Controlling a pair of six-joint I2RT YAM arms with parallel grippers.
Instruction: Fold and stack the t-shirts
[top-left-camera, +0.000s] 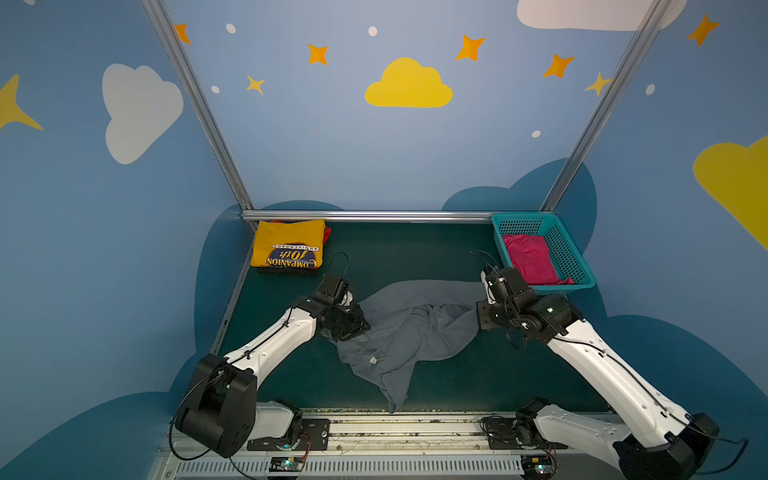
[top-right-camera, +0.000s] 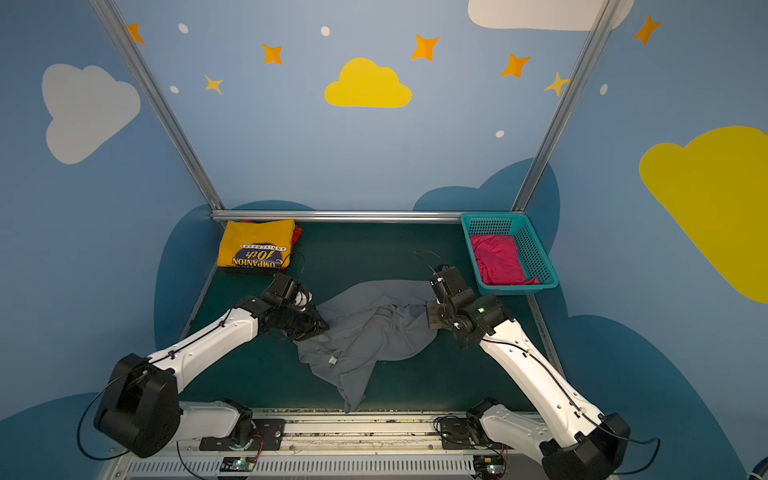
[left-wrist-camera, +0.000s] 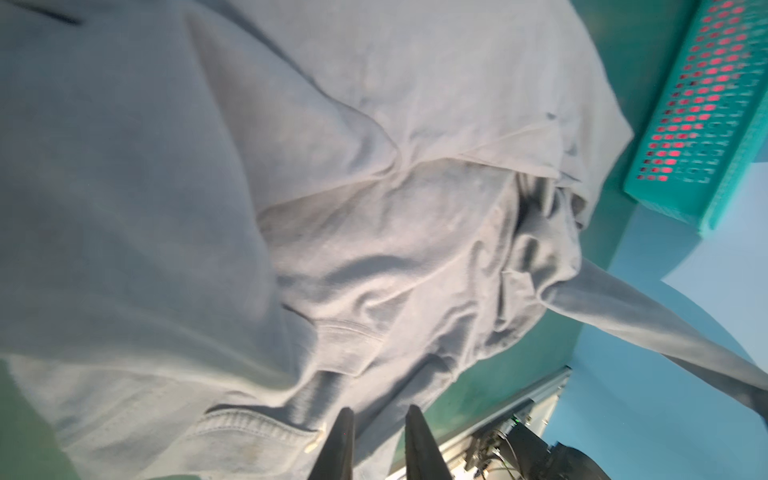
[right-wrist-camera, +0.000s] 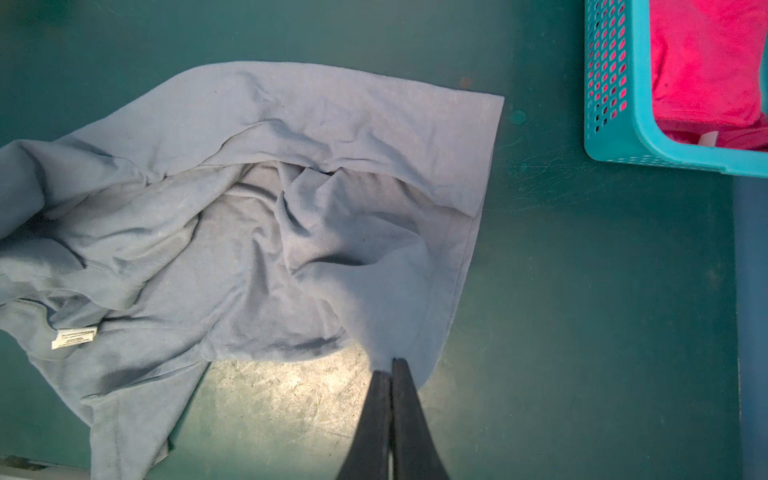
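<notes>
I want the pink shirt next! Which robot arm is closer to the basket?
Right. The right tool pinches the grey shirt close beside the basket; the left tool is at the shirt's opposite side, farther from the basket.

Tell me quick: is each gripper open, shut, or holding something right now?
Left gripper: open, fingers slightly apart, nothing pinched between them.
Right gripper: shut on a fold of the grey t-shirt.
</notes>
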